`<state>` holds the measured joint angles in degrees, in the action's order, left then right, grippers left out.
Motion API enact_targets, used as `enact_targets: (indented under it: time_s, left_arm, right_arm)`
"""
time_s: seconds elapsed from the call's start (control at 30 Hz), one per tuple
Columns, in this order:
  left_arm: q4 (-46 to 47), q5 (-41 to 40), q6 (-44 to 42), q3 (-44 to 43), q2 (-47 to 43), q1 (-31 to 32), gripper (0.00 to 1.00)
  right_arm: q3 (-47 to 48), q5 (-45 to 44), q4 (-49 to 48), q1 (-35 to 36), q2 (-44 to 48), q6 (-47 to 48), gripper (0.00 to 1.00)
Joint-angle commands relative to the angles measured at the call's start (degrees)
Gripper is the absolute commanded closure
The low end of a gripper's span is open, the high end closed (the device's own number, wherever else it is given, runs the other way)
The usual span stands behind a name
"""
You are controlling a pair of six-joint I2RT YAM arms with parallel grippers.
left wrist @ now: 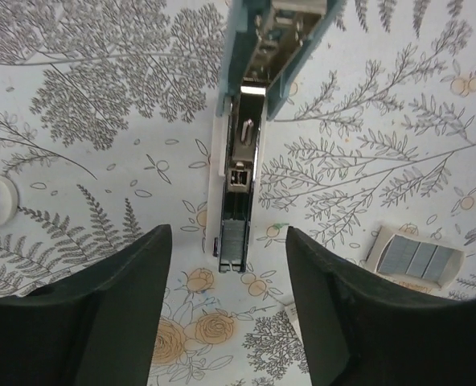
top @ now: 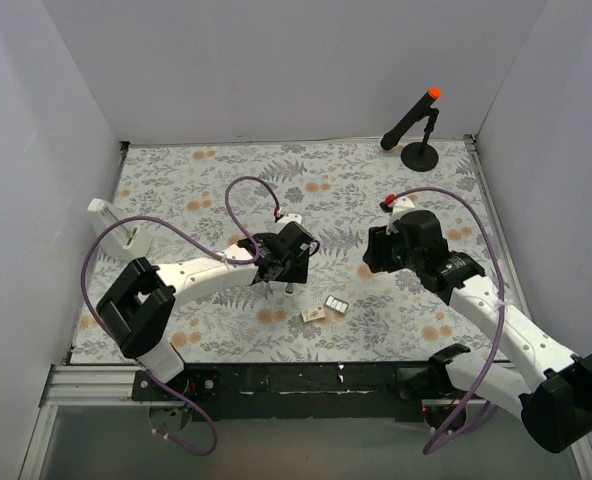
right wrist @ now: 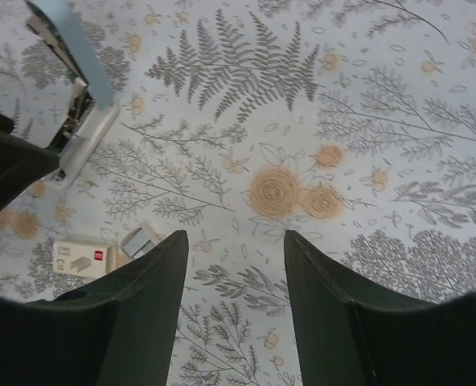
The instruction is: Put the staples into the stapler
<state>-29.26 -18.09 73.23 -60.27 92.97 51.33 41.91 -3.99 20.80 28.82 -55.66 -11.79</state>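
Note:
The stapler (left wrist: 240, 173) lies open on the floral mat, with its blue-grey lid (left wrist: 280, 32) raised at the far end. A silvery staple row (left wrist: 236, 240) sits at the near end of its metal channel. My left gripper (left wrist: 228, 241) hangs open and empty just above that end. In the top view only the stapler's tip (top: 289, 288) shows below the left gripper (top: 281, 258). The staples tray (top: 337, 304) and beige box (top: 313, 314) lie to the right of it. My right gripper (top: 379, 250) is open and empty. Its wrist view shows the gripper (right wrist: 235, 237) over bare mat, with the stapler (right wrist: 75, 121), box (right wrist: 80, 257) and tray (right wrist: 139, 240) to its left.
A black stand with an orange-tipped rod (top: 419, 128) is at the back right. A white holder (top: 116, 225) stands at the left edge of the mat. White walls enclose three sides. The tray also shows at the right in the left wrist view (left wrist: 419, 259).

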Motion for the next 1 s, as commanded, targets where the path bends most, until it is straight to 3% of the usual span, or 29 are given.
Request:
enact_targets:
  time_s: [0.0,0.07,0.17,0.47,0.7,0.97]
  left_arm:
    - [3.2,-1.0,-1.7,-0.1,-6.8,-1.8,0.37]
    - [5.1,-1.1,-2.0,2.9,-8.7,-1.9,0.22]
    - [8.2,0.5,-2.7,8.6,-13.6,-1.8,0.17]
    - [22.4,6.3,-6.2,24.8,-25.8,-1.8,0.18]
    - [30.5,8.8,-8.7,28.7,-23.8,-1.7,0.26]
    - [36.3,11.1,-10.3,29.5,-19.1,-1.5,0.3]
  right_arm:
    - [5.8,13.2,-6.1,-0.3,-4.4,3.7,0.41]
    - [9.9,16.2,-5.9,-0.3,-8.7,4.5,0.41]
    - [15.6,20.9,-5.7,-0.3,-15.4,6.7,0.39]
    - [30.6,33.1,-4.3,1.0,-34.4,9.7,0.41]
    - [36.7,34.1,-5.0,3.3,-42.2,8.3,0.43]
    - [37.3,34.3,-6.8,3.6,-45.9,4.9,0.46]
